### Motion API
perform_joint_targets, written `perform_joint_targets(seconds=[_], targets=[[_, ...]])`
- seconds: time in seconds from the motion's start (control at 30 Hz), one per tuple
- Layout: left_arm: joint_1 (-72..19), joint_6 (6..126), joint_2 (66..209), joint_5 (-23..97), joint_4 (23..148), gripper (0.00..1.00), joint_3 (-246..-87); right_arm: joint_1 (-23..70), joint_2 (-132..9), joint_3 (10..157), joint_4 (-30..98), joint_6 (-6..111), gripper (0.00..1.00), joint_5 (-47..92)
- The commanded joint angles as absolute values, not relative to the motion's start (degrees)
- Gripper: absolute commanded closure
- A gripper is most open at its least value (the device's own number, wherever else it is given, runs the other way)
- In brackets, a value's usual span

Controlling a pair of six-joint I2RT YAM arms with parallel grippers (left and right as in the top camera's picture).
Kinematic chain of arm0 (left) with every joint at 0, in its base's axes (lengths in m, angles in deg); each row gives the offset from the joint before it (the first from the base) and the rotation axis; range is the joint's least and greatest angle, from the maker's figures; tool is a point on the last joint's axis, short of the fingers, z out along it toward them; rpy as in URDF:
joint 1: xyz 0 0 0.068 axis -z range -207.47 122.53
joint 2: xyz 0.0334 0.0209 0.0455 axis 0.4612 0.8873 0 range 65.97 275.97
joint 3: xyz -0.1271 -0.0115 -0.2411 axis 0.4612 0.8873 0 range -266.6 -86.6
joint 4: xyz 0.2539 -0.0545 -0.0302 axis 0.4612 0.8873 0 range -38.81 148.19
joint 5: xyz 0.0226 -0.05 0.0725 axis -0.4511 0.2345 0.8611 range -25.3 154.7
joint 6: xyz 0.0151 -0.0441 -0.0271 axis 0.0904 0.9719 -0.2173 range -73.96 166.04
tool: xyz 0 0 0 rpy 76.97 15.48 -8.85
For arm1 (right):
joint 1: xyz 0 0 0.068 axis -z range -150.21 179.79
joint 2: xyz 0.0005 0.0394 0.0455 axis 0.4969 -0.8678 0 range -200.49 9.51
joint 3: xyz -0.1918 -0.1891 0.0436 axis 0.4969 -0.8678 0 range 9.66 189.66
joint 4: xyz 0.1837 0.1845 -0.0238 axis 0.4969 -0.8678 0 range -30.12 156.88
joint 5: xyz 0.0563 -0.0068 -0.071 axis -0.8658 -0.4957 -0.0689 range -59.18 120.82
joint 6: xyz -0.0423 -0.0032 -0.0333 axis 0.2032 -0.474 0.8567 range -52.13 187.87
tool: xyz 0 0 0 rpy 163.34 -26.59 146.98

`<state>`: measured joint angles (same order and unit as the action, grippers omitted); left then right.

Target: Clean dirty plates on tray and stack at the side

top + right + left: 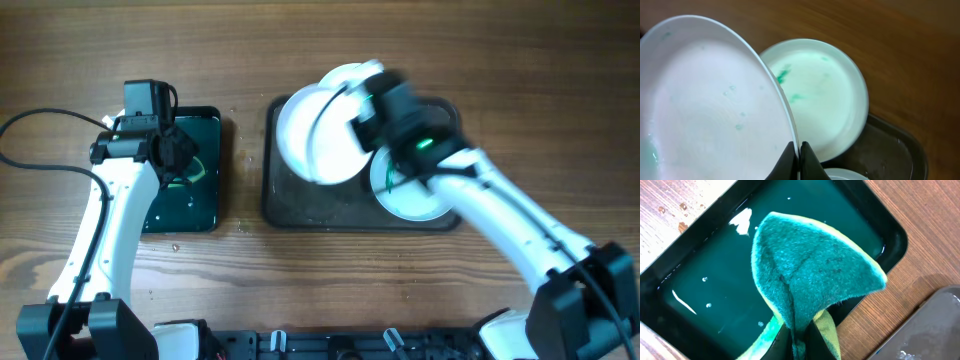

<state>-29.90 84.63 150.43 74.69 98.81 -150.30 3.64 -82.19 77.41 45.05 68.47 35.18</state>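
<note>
My right gripper [799, 152] is shut on the rim of a white plate [710, 110], holding it tilted above the dark tray [890, 150]. In the overhead view this plate [312, 135] hangs over the tray's [300, 205] left half, with the right gripper [355, 128] blurred. A second plate [825, 90] with green smears lies at the tray's far edge. A third plate [405, 198] sits partly under the right arm. My left gripper [799, 347] is shut on a green cloth [810, 270] over the black tray [700, 280].
The small glossy black tray [185, 205] holds a film of water and stands left of the dark tray. A corner of the dark tray [935, 325] shows in the left wrist view. A black cable [40, 160] runs across the wooden table at far left.
</note>
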Motion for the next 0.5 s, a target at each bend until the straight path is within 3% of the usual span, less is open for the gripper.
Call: perform_joint_targets(seconds=[0.0,0.23,0.47], targets=[[-30.25,83.76,150.63,74.32,98.61,0.96,-150.34,21.91,-81.67,78.43,45.25,58.81,0.96,11.42],[-30.25,83.78,150.63,73.25,98.54,0.96,-150.34,49.74,-92.97,78.41,51.13,49.26,0.96,4.89],[-30.25,83.78,150.63,73.25,98.37,0.96,-150.34,56.84,-100.75,78.39,53.99,45.94,0.96,10.72]])
